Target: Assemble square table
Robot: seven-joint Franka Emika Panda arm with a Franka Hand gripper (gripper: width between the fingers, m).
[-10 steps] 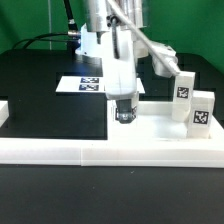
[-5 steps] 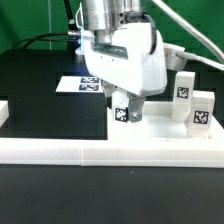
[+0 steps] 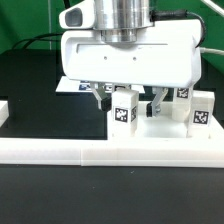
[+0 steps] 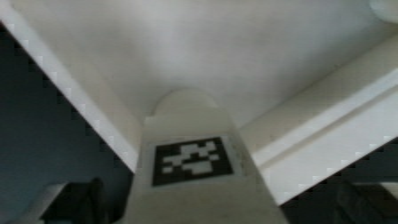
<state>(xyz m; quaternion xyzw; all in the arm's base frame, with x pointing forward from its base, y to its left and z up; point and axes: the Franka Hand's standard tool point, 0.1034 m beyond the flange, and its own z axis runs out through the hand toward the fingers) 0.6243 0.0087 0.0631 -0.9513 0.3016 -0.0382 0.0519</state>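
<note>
We see the tool (image 3: 127,108) low over the white tabletop (image 3: 150,140), with its broad white body filling the upper middle of the exterior view. Between its two dark fingers (image 3: 104,97) stands a small white block leg (image 3: 124,113), upright, and the fingers stand clear of its sides, so we read the tool as open around this leg. The leg carries a black-and-white tag facing the exterior camera. In the wrist view the same leg (image 4: 187,160) rises toward the lens, its square tag plainly visible, with the tabletop's raised rim (image 4: 320,130) running beside it. The leg's lower end touches the tabletop.

Two more tagged legs (image 3: 200,112) stand upright on the exterior view's right, close together, one just behind the other. The marker board (image 3: 78,86) lies flat on the black surface (image 3: 45,100) behind the tool, mostly hidden. A long white border rail (image 3: 60,152) runs along the near edge.

The tags bear only square black-and-white patterns; we can read no letters or brand names anywhere.
</note>
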